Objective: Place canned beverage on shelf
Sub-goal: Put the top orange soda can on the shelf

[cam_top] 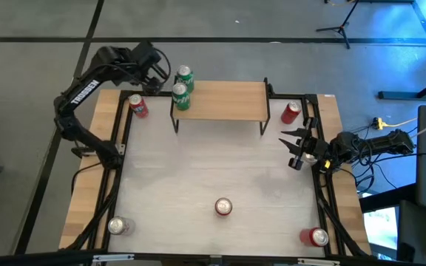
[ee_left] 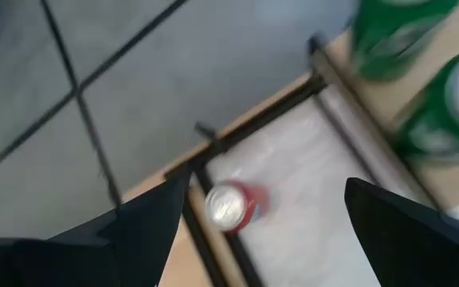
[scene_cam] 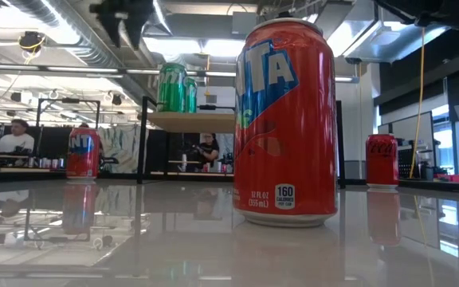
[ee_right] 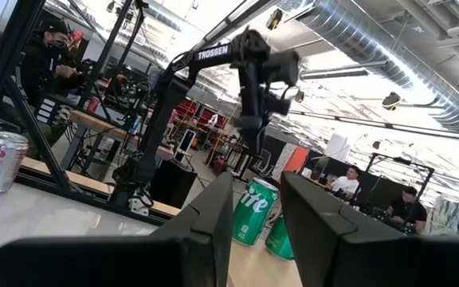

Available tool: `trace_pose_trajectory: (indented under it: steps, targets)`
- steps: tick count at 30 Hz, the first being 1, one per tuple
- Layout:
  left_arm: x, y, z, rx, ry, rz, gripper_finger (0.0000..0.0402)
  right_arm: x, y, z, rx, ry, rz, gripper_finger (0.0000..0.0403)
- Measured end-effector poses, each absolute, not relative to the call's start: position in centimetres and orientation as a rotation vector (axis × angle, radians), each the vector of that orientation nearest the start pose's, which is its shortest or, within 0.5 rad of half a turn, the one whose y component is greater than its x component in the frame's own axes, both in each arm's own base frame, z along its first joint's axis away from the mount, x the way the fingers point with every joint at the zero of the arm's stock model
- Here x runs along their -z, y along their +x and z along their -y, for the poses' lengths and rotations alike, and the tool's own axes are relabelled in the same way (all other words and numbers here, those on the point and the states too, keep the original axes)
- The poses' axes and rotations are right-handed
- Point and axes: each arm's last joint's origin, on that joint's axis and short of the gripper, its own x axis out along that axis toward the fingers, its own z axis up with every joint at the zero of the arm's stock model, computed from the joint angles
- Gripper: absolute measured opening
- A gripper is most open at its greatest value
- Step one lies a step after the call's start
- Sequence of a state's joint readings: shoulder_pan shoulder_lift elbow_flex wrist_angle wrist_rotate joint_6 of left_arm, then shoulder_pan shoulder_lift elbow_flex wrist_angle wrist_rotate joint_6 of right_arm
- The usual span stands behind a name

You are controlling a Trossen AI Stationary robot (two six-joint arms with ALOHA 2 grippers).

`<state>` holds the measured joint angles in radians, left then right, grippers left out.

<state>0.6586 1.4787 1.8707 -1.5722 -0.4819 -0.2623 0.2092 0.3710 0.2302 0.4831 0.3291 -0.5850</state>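
Standing on the shelf (cam_top: 220,100) at its left end are two green cans (cam_top: 183,87); the low view shows them upright on its board. Just left of the shelf, the left pincer (cam_top: 156,66) hovers released, and its wrist view shows a red can (ee_left: 231,206) beneath it. Right of the shelf, the right pincer (cam_top: 293,147) waits, slightly parted.

The high view looks straight down on the whole table (cam_top: 220,170). The low view sits at table-top level, close behind an orange can (scene_cam: 286,119). Both share the green cans (cam_top: 183,87) on the shelf (cam_top: 228,101).
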Motion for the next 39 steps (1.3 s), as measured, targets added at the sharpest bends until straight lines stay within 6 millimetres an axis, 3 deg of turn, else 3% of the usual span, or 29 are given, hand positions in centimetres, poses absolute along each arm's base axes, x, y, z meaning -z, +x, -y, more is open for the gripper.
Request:
trace_pose_trajectory:
  steps: [16,33,39]
  targets:
    - [-32.4,16.7,-17.3,-1.211,-0.475,-1.465,0.0337,-25.7,11.4,-1.5,0.215,-0.484,0.297,0.0105]
    - [-28.6,13.6,-21.7,-1.404,-0.686,-1.273,0.0337,-25.8,11.4,-1.4,0.216,-0.483,0.298,0.0105]
    - [-27.3,13.9,-22.4,-1.399,-0.703,-1.302,0.0337,-25.8,11.4,-1.5,0.216,-0.483,0.299,0.0105]
